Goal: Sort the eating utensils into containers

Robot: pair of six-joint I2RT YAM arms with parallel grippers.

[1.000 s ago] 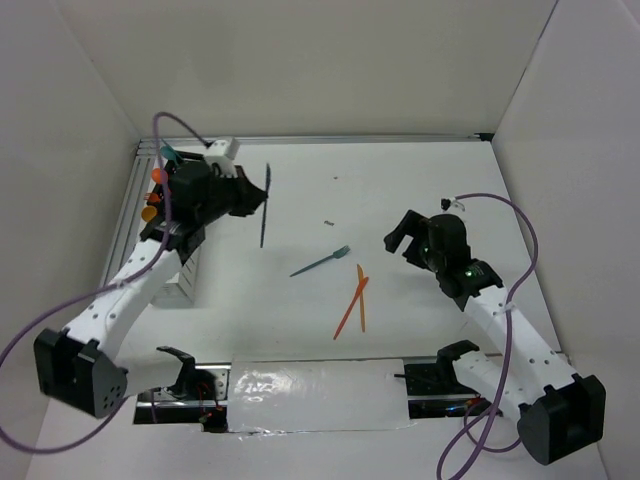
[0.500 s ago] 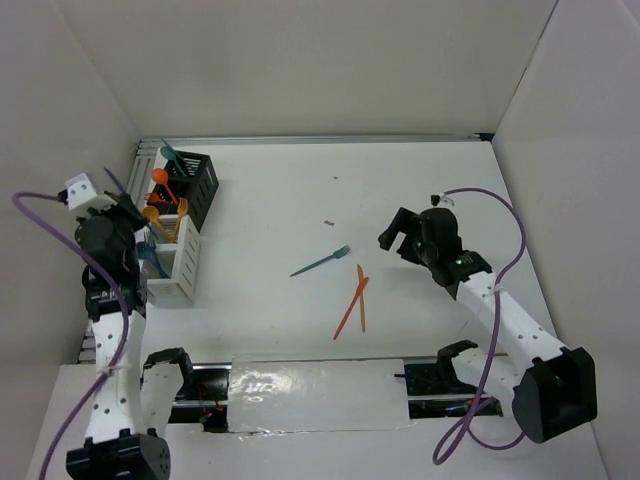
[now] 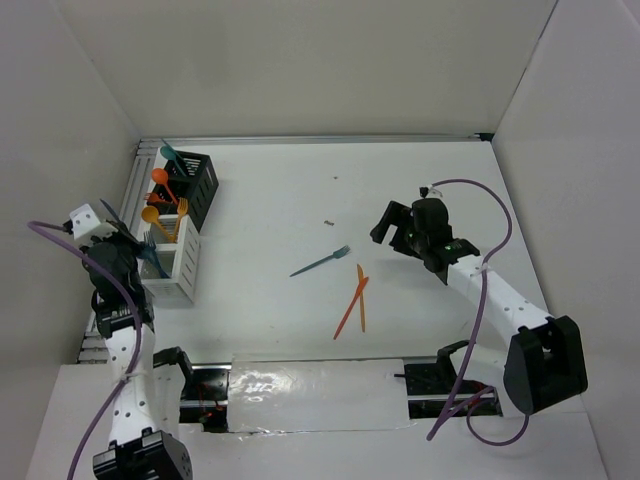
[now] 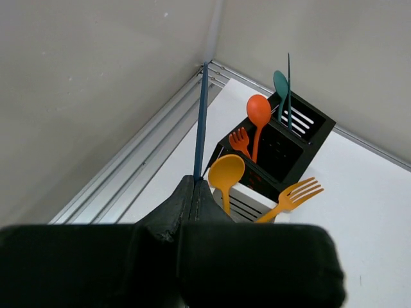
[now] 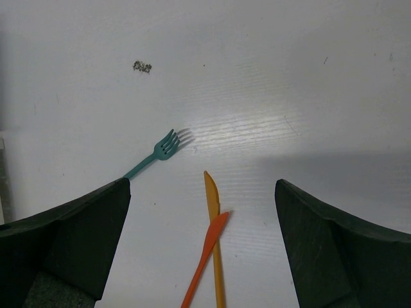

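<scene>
At nine o'clock, close to the left wall, the left gripper (image 4: 194, 185) pinches a thin dark blue utensil (image 4: 201, 122) beside the ribbed white caddy (image 3: 180, 275), with the black caddy (image 3: 205, 195) behind. Mid-table, on open smooth table (image 3: 270, 190), lie a teal fork (image 5: 157, 154) and two touching orange utensils (image 5: 212, 192). At three o'clock, the right gripper (image 3: 388, 225) spreads its fingers wide, empty.
</scene>
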